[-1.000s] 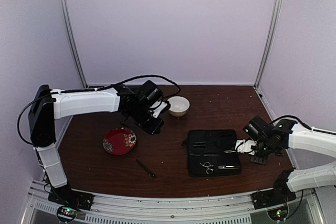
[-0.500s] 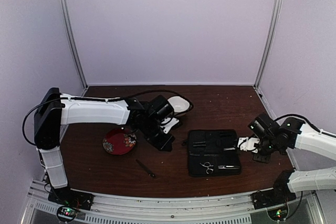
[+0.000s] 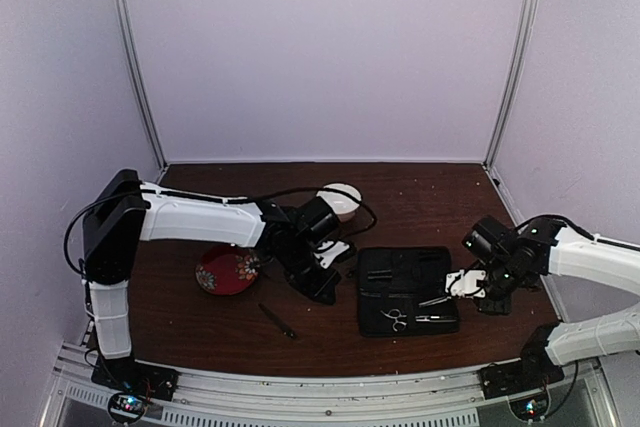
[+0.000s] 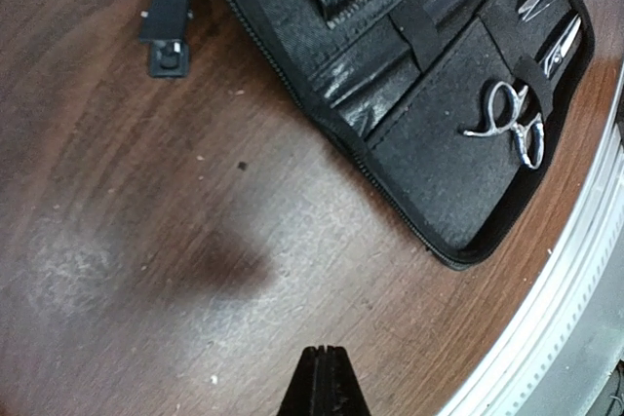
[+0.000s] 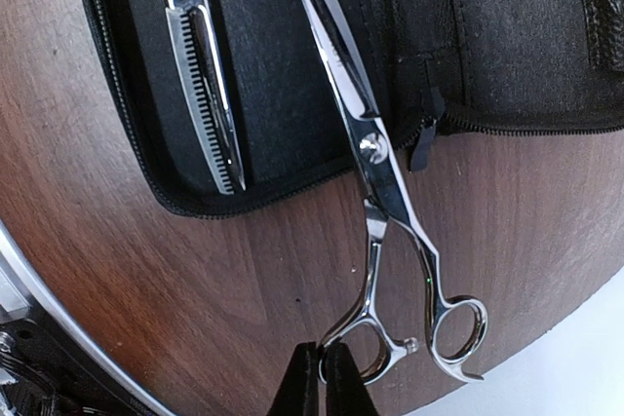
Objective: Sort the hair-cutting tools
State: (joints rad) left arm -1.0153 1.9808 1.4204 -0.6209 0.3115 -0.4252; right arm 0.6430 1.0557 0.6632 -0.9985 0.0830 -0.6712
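The long scissors (image 5: 375, 158) are clamped by one ring in the right tool (image 5: 323, 362) at the 3 o'clock edge of the black case (image 5: 273, 75); the clenched, empty left tool (image 4: 325, 358) has been brought near, seemingly to assist.

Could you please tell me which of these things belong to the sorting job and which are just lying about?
Job: long scissors, small scissors, black stick, case, which holds the small scissors.
Lying about: plate, bowl.

Brown table (image 3: 430, 202): red plate (image 3: 228, 269), black case (image 3: 407, 290), thin black stick (image 3: 277, 320), seemingly white bowl (image 3: 347, 196).
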